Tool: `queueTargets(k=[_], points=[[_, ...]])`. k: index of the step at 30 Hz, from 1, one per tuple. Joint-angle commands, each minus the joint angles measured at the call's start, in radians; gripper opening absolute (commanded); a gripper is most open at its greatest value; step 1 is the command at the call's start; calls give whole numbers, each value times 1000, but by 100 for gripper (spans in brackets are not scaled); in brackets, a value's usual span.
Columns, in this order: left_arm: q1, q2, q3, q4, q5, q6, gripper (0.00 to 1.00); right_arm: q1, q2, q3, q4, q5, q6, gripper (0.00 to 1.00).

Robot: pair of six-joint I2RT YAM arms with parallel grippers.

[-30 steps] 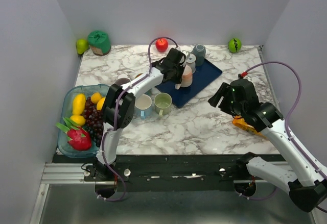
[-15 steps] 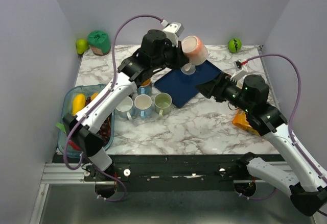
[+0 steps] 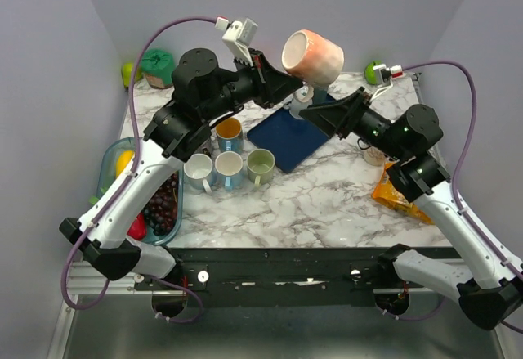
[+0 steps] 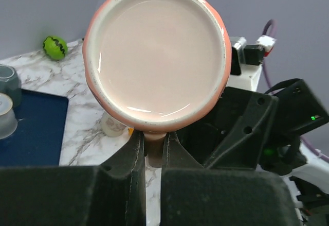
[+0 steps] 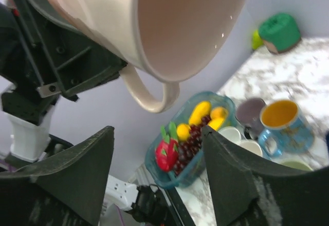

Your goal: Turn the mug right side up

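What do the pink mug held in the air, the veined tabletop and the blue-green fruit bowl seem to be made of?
Pink round mug with cream inside: likely glazed ceramic; thick rim, glossy highlights inside.
White grey-veined tabletop: marble look, possibly printed laminate; sheen is low.
Blue-green see-through fruit bowl: plastic or glass; cannot tell which.

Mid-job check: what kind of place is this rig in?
Likely a lab test booth staged as a kitchen counter: plain walls boxing in a marble-patterned table, a metal mounting rail, mugs and fruit as props.
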Motion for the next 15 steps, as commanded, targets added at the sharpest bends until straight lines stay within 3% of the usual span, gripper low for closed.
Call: queueTargets(k=[1, 15], points=[[-6, -74, -3, 210, 39, -107, 0, 0, -1, -23, 349, -66, 106, 73], [-15, -113, -77, 398, 51, -223, 0, 0, 154, 104, 567, -108, 350, 71]])
